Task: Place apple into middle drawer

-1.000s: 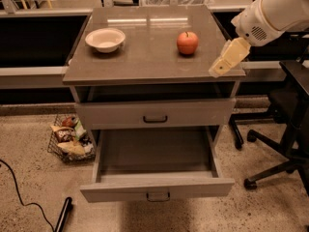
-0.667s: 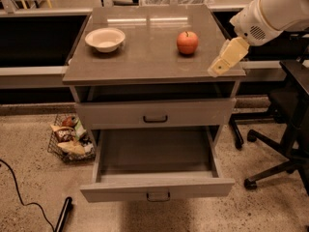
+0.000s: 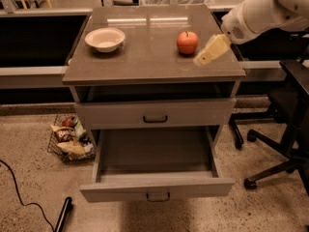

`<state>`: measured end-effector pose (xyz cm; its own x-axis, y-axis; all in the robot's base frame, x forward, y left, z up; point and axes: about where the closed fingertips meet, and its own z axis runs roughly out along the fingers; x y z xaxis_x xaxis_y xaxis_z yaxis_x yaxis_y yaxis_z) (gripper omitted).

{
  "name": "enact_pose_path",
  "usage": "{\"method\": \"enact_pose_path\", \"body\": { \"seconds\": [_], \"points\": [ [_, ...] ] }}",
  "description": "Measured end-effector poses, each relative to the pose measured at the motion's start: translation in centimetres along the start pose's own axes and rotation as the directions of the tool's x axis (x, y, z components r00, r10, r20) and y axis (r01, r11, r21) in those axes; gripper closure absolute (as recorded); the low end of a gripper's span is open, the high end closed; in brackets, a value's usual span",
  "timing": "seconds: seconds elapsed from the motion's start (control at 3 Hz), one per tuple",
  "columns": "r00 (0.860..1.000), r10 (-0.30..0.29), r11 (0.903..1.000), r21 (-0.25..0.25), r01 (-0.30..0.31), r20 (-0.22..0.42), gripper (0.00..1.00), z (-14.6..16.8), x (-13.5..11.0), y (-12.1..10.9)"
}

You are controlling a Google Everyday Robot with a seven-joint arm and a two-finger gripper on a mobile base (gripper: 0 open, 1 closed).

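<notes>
Basically, this was the reach phase: the gripper (image 3: 208, 53) hung just right of the apple (image 3: 187, 42), near but not touching, carrying nothing; open or closed, I couldn't tell from this angle. The apple sat upright on the cabinet top (image 3: 145, 62), well apart from the white bowl (image 3: 105, 38). The middle drawer (image 3: 157, 188) stood pulled out below. The next move probably needed alignment on the apple, a grip, then a carry forward and down.
</notes>
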<state>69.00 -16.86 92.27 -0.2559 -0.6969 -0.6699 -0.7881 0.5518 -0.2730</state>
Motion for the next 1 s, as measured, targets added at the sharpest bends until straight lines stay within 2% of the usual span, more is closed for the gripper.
{"method": "enact_pose_path", "body": {
  "seconds": [0.33, 0.67, 1.0],
  "points": [
    [0.995, 0.048, 0.9987, 0.011, -0.049, 0.083, 0.0, 4.3, -1.8, -2.5],
    [0.984, 0.093, 0.9956, 0.001, -0.094, 0.154, 0.0, 7.9, -3.0, -3.8],
    [0.969, 0.144, 0.9893, -0.006, -0.146, 0.199, 0.0, 10.8, -3.0, -4.8]
  ]
}}
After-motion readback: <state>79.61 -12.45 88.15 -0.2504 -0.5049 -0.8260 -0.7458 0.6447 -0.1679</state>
